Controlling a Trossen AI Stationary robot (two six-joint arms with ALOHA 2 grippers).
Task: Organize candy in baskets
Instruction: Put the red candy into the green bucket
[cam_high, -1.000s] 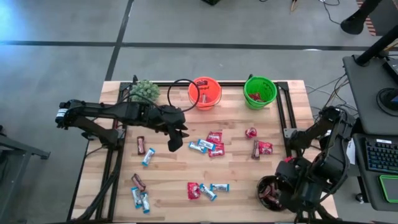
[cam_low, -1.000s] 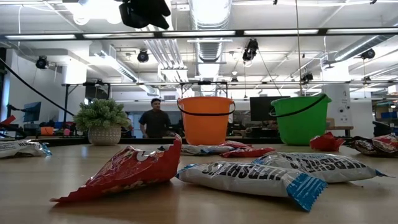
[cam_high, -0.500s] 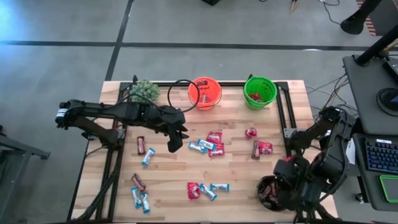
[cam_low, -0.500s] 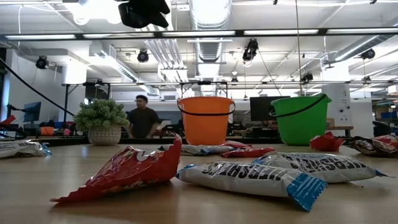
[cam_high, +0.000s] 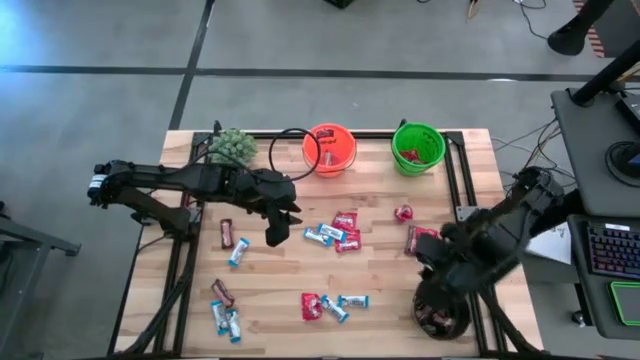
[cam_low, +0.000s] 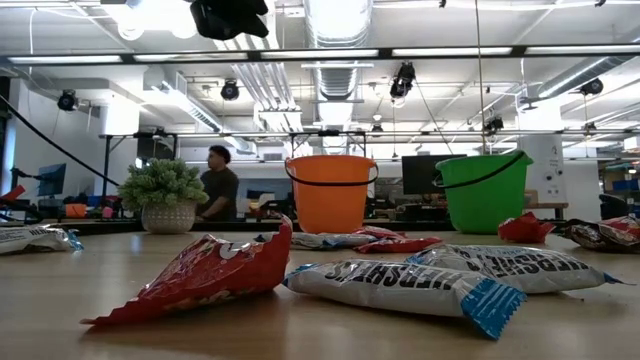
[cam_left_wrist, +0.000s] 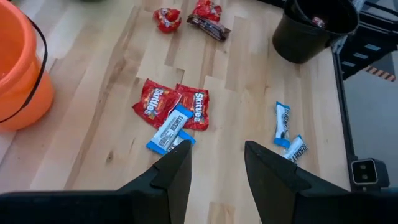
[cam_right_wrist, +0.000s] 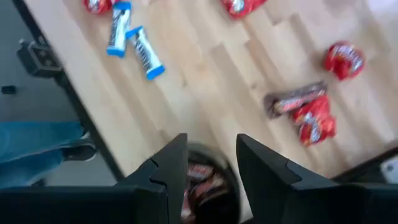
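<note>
Fingers of the left gripper stand apart with nothing between them; the left wrist view shows bare wood in the gap, hovering over the surface just beside a blue-and-white bar and red packets. Left arm reaches in from the left edge, partly covering the rail there. Fuzzy plant sits at the far left corner. More candy at the near left: brown and blue pieces, wrappers too small to read from above. Centre cluster is red packets with blue-and-white bars overlapping; left wrist view reads Skittles on the red ones. Another red-and-blue group lies nearer the front. Orange pail at the far edge, contents hard to make out, a red piece visible. Green pail to its right, something red inside. Red candy lies alone below it. Right gripper hangs above the black bowl; its fingers are parted and empty in the right wrist view, with brown wrappers in the bowl partly hidden behind them. Brown and red pieces beside it are partly covered by the arm. Low view shows neither gripper clearly; a person stands far behind the plant.
</note>
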